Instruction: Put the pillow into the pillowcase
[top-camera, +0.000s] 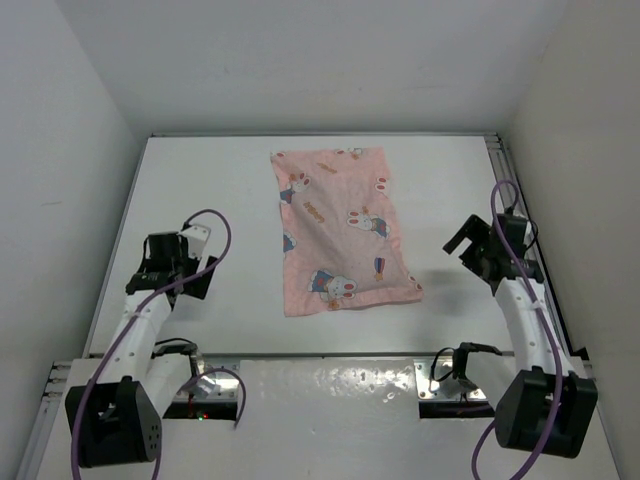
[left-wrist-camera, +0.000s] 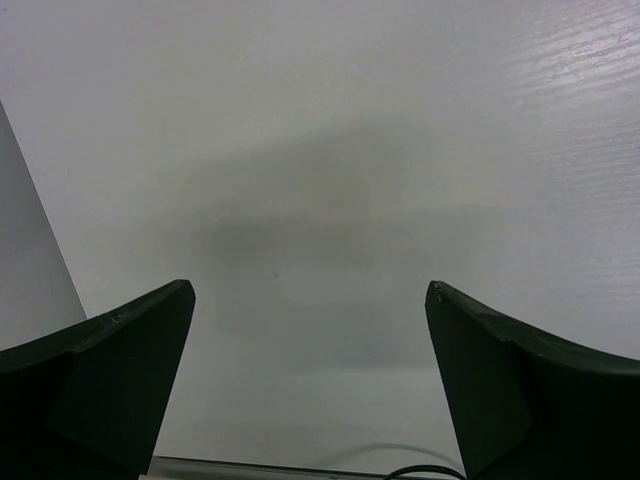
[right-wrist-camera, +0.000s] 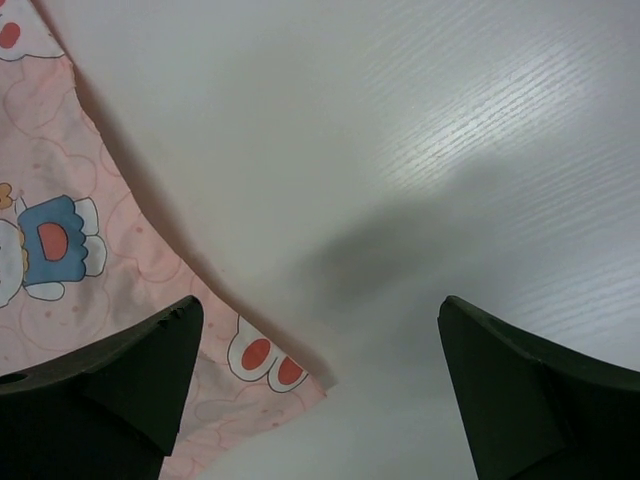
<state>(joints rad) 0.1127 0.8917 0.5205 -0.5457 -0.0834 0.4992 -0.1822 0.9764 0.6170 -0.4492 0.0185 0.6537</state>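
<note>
Left hand (left-wrist-camera: 308, 287): fingers spread wide with nothing between them; only bare table (top-camera: 200, 180) lies below, well to the left of the cloth.
Right hand (right-wrist-camera: 320, 300): also wide open and empty, hanging just off the near right corner of the pillowcase (top-camera: 340, 232).
Pillowcase: lies spread in the middle of the table with its long side running away from the arms and a few wrinkles at its edges.
Pillow: no olive-brown cushion shows in any view. I cannot tell whether it is inside the case.
Handling: the cloth is probably thin, light and limp, so it will likely fold and drag rather than keep its shape. A pinch at a hem or corner suits it, and the near right corner is closest. I cannot make out which end is open.
Surroundings: purple cables (top-camera: 215, 225) loop over each arm and white walls close in the table. Nothing lies between either hand and the cloth.
</note>
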